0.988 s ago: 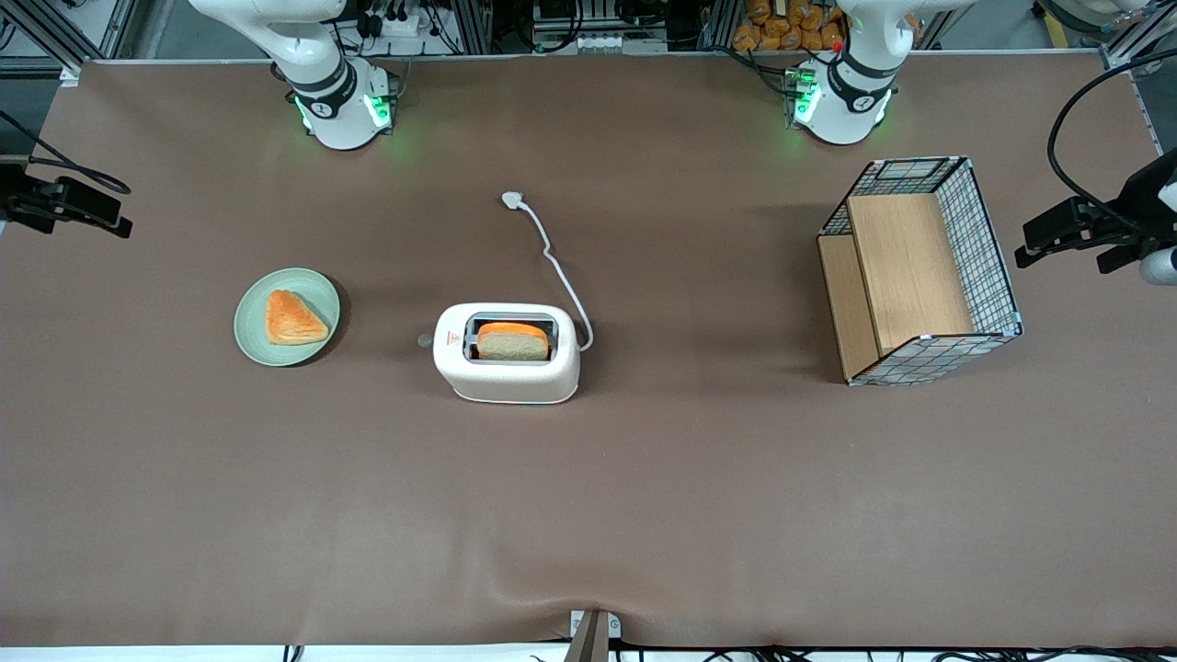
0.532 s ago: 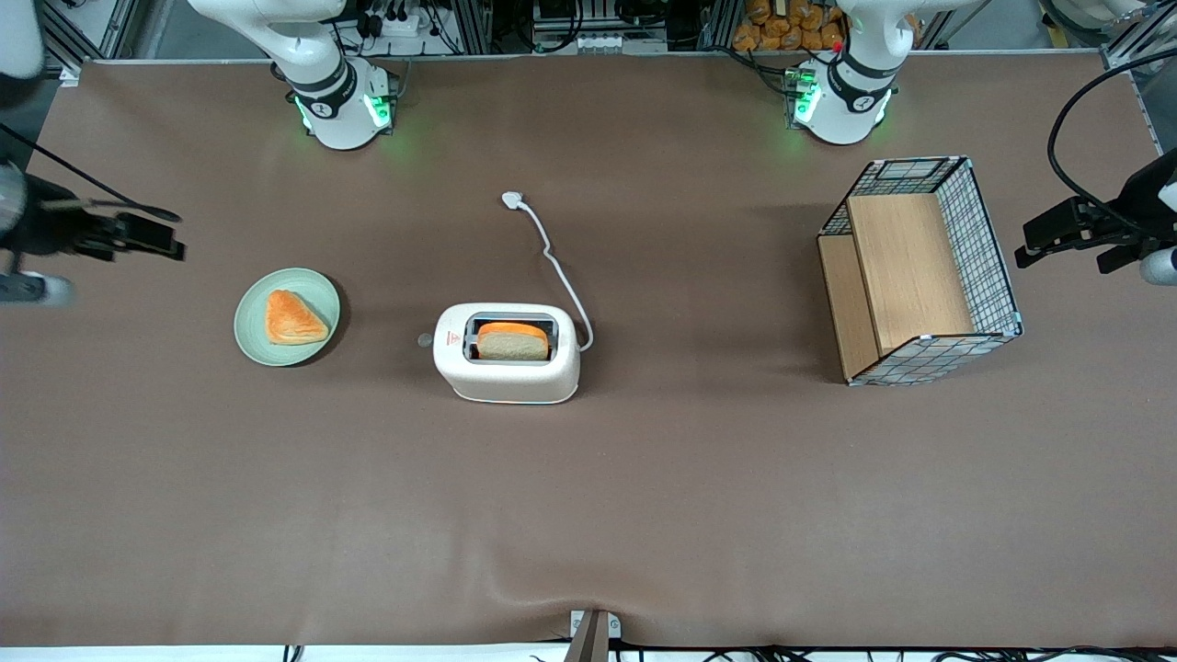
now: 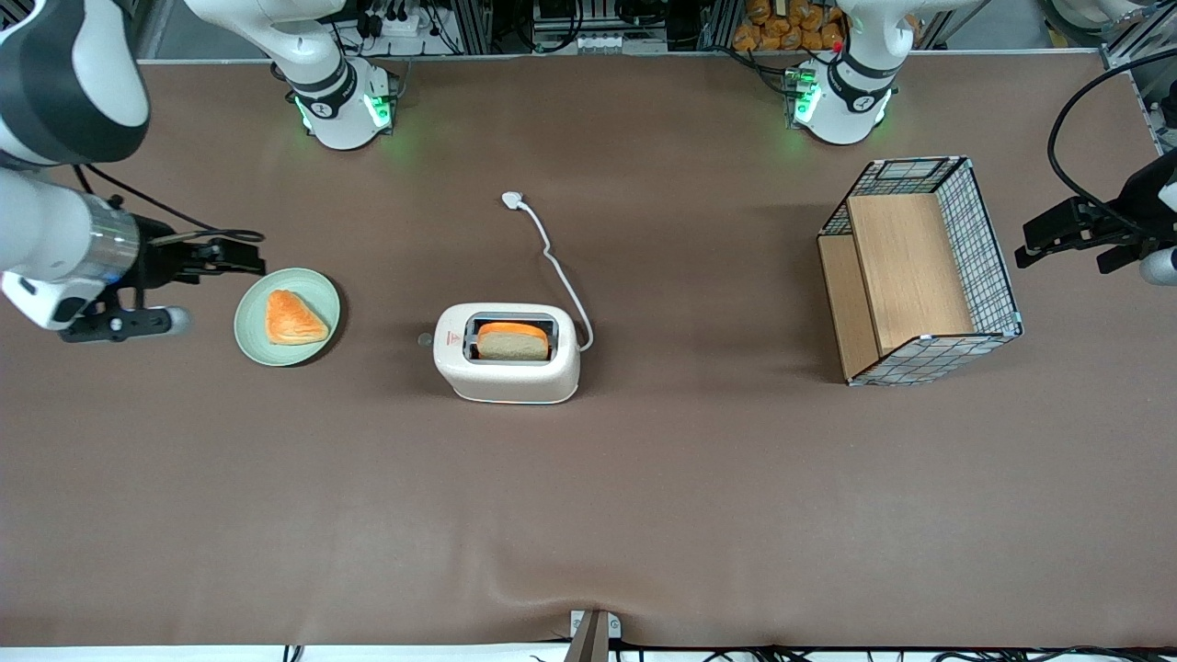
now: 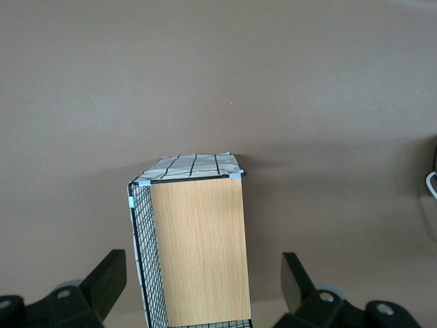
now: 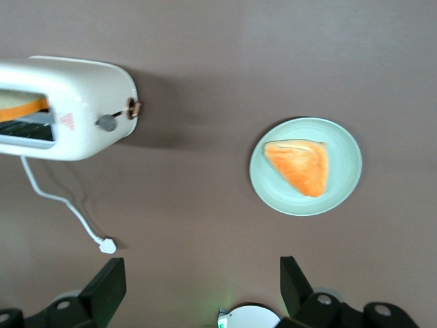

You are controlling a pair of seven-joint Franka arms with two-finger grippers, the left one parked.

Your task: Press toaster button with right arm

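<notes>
The toaster (image 3: 507, 354) stands upright near the middle of the desk (image 3: 588, 515), with 1 slice of bread (image 3: 512, 344) sitting in its single slot and its thin cord (image 3: 554, 262) trailing away from the front camera to a loose plug (image 3: 511, 198). The toaster button (image 3: 425, 340) sticks out of the short end that faces the working arm's end of the desk, beside the red mark on top; the right wrist view shows it as a small grey knob (image 5: 106, 123) with a brownish lever tip just beside it.

The right arm (image 3: 55, 230) holds its gripper (image 3: 241, 258) above the desk at the edge of a green plate (image 3: 253, 340) carrying a triangular pastry (image 3: 292, 318), well apart from the toaster. The fingers (image 5: 102, 290) are spread wide, holding nothing.

The toaster looks light and hard-shelled, and nothing pins it down, so a sideways shove would probably slide it across the smooth brown cover. No grasp seems needed: 1 fingertip set squarely on the knob and pushed downward looks like the safest contact. The knob is tiny, so aim matters.
</notes>
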